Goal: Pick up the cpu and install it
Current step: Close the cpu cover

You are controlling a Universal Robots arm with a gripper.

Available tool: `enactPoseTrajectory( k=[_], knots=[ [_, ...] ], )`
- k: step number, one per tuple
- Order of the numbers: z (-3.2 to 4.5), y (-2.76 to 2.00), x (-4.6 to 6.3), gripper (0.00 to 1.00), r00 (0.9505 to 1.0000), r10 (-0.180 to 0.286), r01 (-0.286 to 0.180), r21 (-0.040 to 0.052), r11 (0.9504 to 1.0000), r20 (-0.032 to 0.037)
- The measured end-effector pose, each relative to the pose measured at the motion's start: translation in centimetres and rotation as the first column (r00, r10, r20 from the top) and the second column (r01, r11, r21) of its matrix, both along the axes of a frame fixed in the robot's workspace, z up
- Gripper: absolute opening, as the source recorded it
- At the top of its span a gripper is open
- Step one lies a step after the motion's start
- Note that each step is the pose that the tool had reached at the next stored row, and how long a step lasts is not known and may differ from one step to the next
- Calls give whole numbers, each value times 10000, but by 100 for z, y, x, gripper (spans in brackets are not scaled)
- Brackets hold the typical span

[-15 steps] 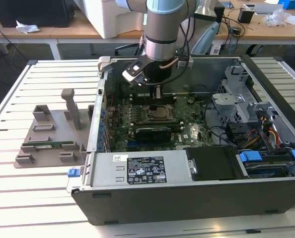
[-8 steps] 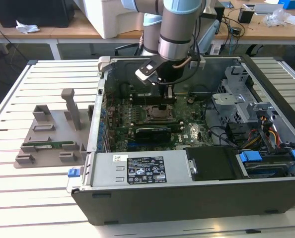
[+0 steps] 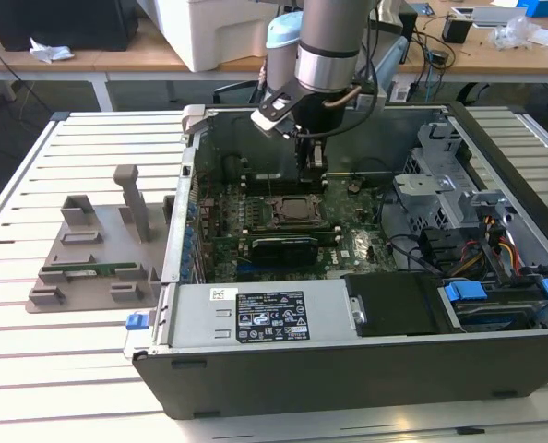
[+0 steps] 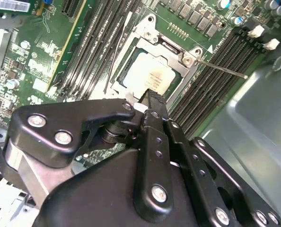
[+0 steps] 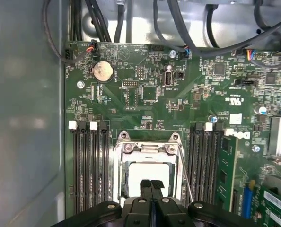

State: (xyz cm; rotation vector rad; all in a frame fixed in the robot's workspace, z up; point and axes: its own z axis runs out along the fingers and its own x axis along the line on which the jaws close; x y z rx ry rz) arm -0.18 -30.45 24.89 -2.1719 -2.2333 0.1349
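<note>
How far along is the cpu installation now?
Done, it seems: the cpu already lies in the socket. In hand: nothing; the end effector is shut, with its tips right over the cpu, and I cannot tell whether they touch it. Left: the thin lever beside the socket looks unlatched, so locking seems not yet done.

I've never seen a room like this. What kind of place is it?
Probably a robotics lab or workshop: a robot arm reaches into an open computer case on a slatted table, with cluttered desks behind.
</note>
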Motion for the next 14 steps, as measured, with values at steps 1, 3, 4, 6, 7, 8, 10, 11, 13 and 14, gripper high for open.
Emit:
enactPoseTrajectory(
  k=[1, 3, 4, 6, 7, 8, 10, 11, 13, 14],
  knots=[
    [35, 0, 0, 11, 10000, 0, 0, 0, 10000, 0],
    [79, 0, 0, 11, 10000, 0, 0, 0, 10000, 0],
    [92, 0, 0, 11, 10000, 0, 0, 0, 10000, 0],
    [131, 0, 0, 11, 10000, 1, -1, 0, 10000, 0],
    [149, 0, 0, 11, 10000, 0, 0, 0, 10000, 0],
    [177, 0, 0, 11, 10000, 0, 0, 0, 10000, 0],
    [213, 0, 0, 11, 10000, 1, -1, 1, 10000, 0],
    [232, 0, 0, 11, 10000, 0, 0, 0, 10000, 0],
    [268, 0, 0, 11, 10000, 0, 0, 0, 10000, 0],
    [288, 0, 0, 11, 10000, 0, 0, 0, 10000, 0]
  ],
)
